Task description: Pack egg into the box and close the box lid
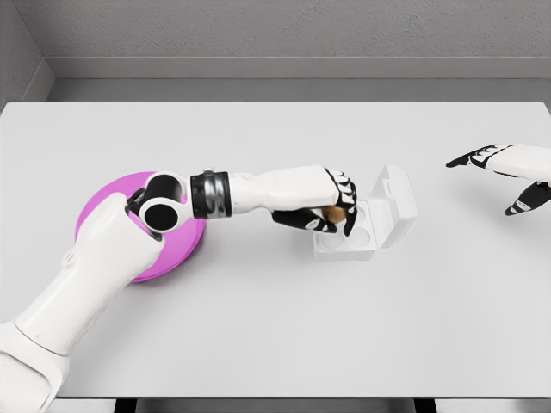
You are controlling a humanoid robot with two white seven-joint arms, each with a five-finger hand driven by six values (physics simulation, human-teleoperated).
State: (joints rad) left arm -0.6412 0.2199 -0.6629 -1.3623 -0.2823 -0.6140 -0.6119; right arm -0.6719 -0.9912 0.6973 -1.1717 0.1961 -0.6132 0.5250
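A small white box (pixel 366 234) stands open at the table's middle right, its lid (pixel 398 203) tilted up on the right side. My left hand (pixel 331 209) reaches across from the left and hovers over the box's left edge, shut on a brown egg (pixel 334 212) that peeks out between the black fingers. Round cups inside the box show beside the hand. My right hand (pixel 504 172) floats at the far right, well apart from the box, its fingers spread and holding nothing.
A pink plate (pixel 103 206) lies at the left, partly hidden under my left elbow and forearm. The white table (pixel 275 335) stretches out in front of a grey wall.
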